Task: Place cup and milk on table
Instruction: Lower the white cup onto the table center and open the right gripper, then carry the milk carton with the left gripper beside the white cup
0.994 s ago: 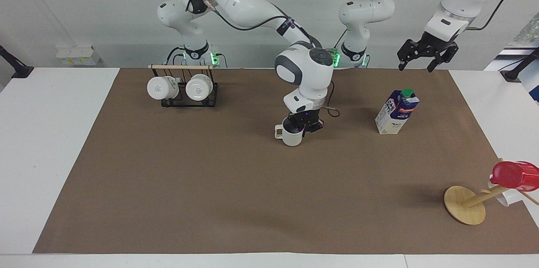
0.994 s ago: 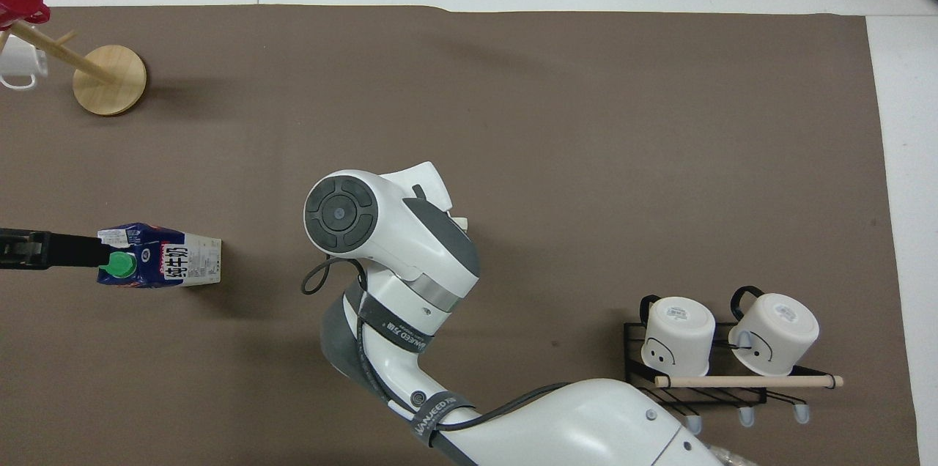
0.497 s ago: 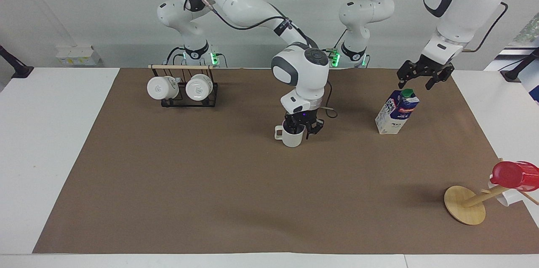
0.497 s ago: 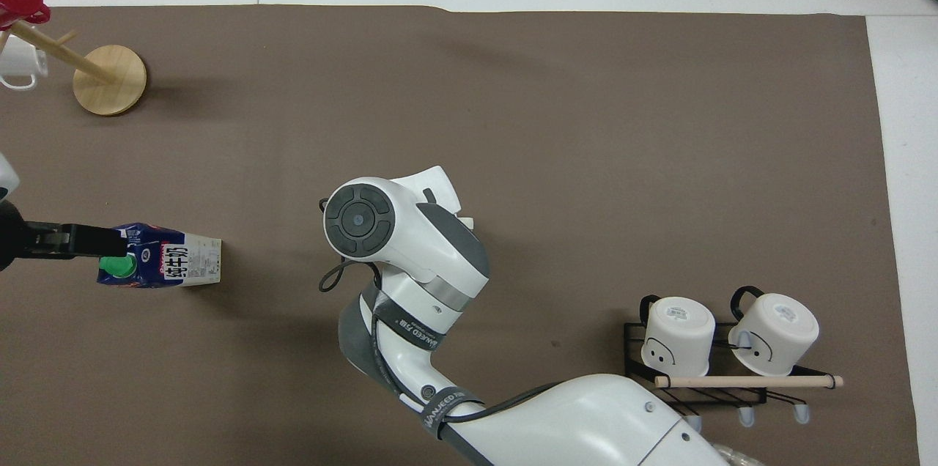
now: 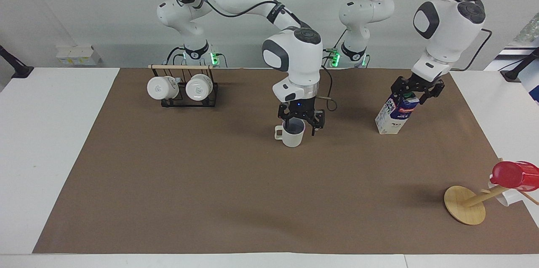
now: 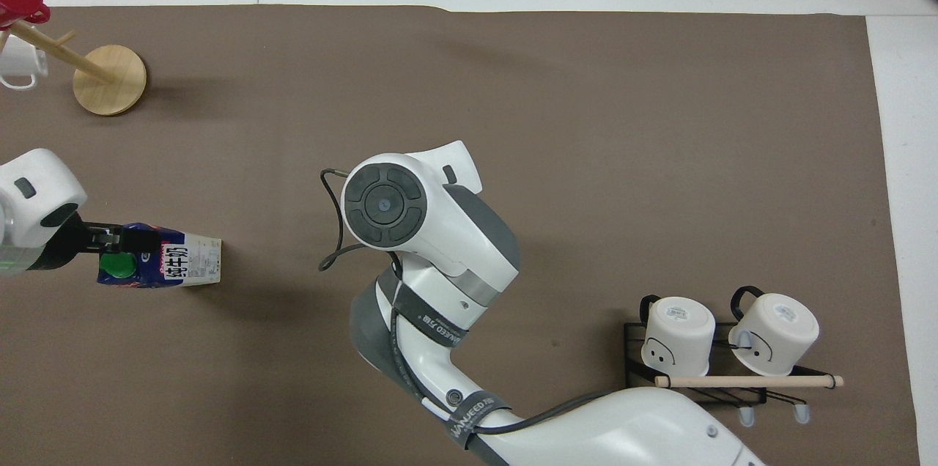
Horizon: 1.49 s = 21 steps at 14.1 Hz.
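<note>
The cup (image 5: 292, 135) stands upright on the table's brown sheet (image 5: 210, 183) near the middle, handle toward the right arm's end. My right gripper (image 5: 300, 121) is open just above its rim and holds nothing. In the overhead view the right arm's hand hides the cup. The milk (image 5: 396, 113) stands upright on the sheet toward the left arm's end, also seen from overhead (image 6: 167, 266). My left gripper (image 5: 414, 93) is low over the carton's top, fingers open on either side of the green cap; from overhead the left gripper (image 6: 117, 240) is at the cap.
A black rack with two white mugs (image 5: 182, 89) stands near the robots at the right arm's end (image 6: 722, 341). An upright wooden stand with a round base carries a red cup (image 5: 511, 174) at the left arm's end, farthest from the robots.
My right gripper let go of the cup's rim, opened and rose a little. My left gripper came down from high above onto the milk's top.
</note>
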Tool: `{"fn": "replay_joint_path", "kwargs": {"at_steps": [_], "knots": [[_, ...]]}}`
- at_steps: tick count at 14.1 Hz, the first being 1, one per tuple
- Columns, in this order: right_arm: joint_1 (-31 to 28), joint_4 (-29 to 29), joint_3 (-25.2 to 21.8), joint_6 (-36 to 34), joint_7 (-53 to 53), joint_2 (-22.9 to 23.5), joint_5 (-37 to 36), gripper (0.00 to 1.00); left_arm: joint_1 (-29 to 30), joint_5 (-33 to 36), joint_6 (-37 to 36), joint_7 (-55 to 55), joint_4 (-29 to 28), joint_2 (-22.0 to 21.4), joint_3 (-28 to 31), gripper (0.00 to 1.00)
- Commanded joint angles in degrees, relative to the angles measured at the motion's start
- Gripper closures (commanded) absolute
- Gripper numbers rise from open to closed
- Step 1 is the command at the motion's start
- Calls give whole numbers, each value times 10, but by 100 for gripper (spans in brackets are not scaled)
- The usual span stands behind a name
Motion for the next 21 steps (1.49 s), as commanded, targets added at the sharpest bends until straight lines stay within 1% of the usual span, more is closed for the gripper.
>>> {"fn": "replay_joint_path", "kwargs": {"at_steps": [1,2,4,6,8,9,11,14,15,17,19,21], "knots": [[-27,-21,5,-56,-24,-65,9,0,9,0,20,29,-17,-4,-6,0],[-45,-27,5,-71,-41,-85,14,0,9,0,19,32,-17,-4,-6,8],[-76,-45,5,-90,-68,-121,22,0,9,0,16,36,-17,-4,-5,28],[-112,-60,5,-126,-106,-154,23,0,10,0,15,37,-17,-4,-6,43],[-148,-82,6,-140,-149,-190,23,0,10,0,12,36,-15,-4,-5,54],[-167,-99,6,-140,-177,-210,25,0,10,0,10,35,-14,-4,-6,56],[-207,-130,5,-140,-241,-248,51,0,8,0,7,28,-6,0,-6,58],[-267,-139,5,-171,-322,-278,61,0,-12,-1,-33,-39,42,17,-13,60],[-283,-139,5,-176,-343,-285,65,0,-36,-1,-49,-73,62,25,-13,60],[-315,-134,5,-193,-386,-291,83,0,-89,-1,-55,-154,89,43,-13,60],[-339,-130,2,-203,-429,-292,97,0,-142,-3,-43,-224,99,49,-13,61],[-353,-113,2,-207,-447,-284,97,0,-176,-8,-19,-261,100,51,-14,60]]}}
